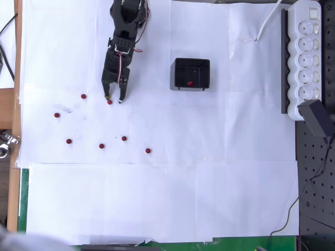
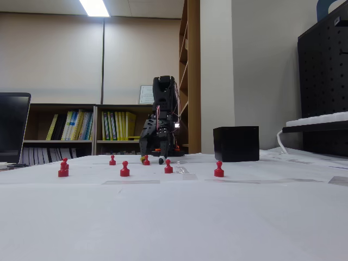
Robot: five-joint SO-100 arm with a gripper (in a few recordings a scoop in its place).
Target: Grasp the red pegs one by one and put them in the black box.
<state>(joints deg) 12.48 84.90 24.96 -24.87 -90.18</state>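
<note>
Seven small dark red round pegs (image 1: 101, 146) lie loose on the white paper-covered counter (image 1: 209, 183); an eighth red peg (image 1: 190, 83) sits inside the small glossy black open-topped box (image 1: 190, 73). The black pincer (image 1: 114, 99) points down with its jaws parted, one loose peg (image 1: 109, 102) between the tips on the paper, not lifted. A white power strip (image 1: 307, 52) lies at the right edge in the overhead view. In the fixed view, bookshelves (image 2: 89, 130) line the far wall.

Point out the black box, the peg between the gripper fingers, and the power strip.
black box (image 1: 178, 73): overhead view, on its left wall.
peg at the gripper (image 1: 110, 102): overhead view, on its round top.
power strip (image 1: 306, 52): overhead view, on its white socket face.
</note>
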